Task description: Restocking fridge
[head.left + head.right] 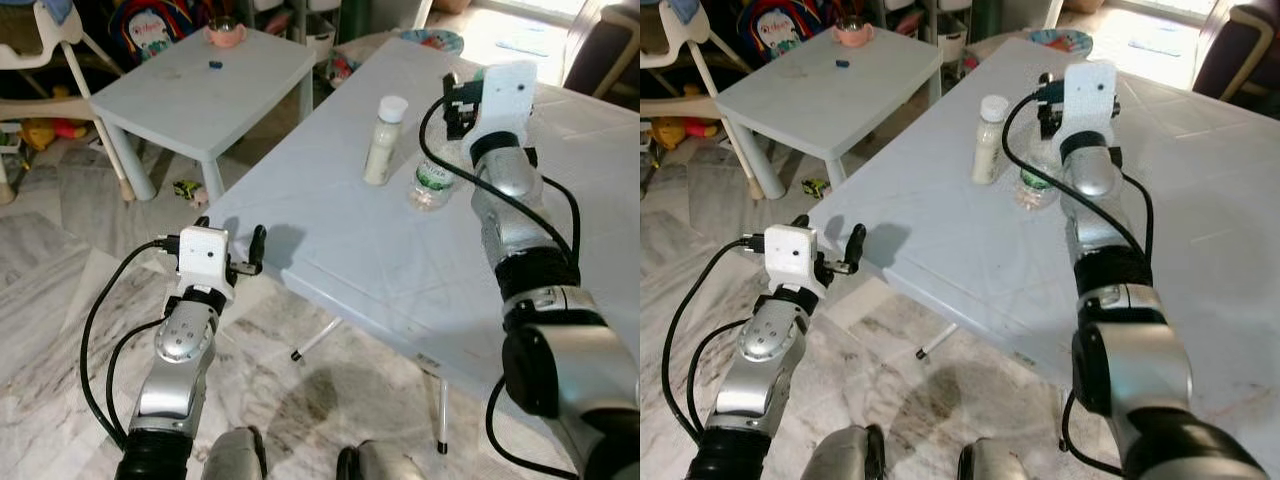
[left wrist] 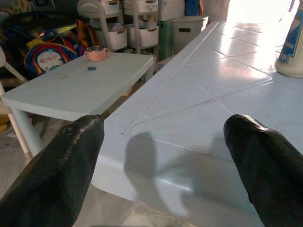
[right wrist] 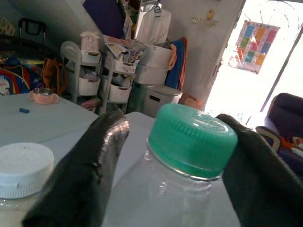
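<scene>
A clear water bottle (image 1: 432, 186) with a green cap (image 3: 191, 137) stands on the big white table (image 1: 350, 250). Just to its left is a cream-filled bottle (image 1: 384, 140) with a white cap (image 3: 23, 169). My right gripper (image 3: 173, 120) reaches over the table, and its two black fingers (image 3: 90, 165) straddle the water bottle's neck. It is open, with a gap showing on at least one side of the cap. My left gripper (image 1: 230, 235) is open and holds nothing, level with the table's near left corner.
A small white side table (image 1: 200, 90) stands to the left with a pink cup (image 1: 226, 33) and a small blue piece (image 1: 215, 65). A high chair (image 1: 50, 45) and toys are on the floor beside it. A patterned round thing sits on the floor beyond the big table's far end.
</scene>
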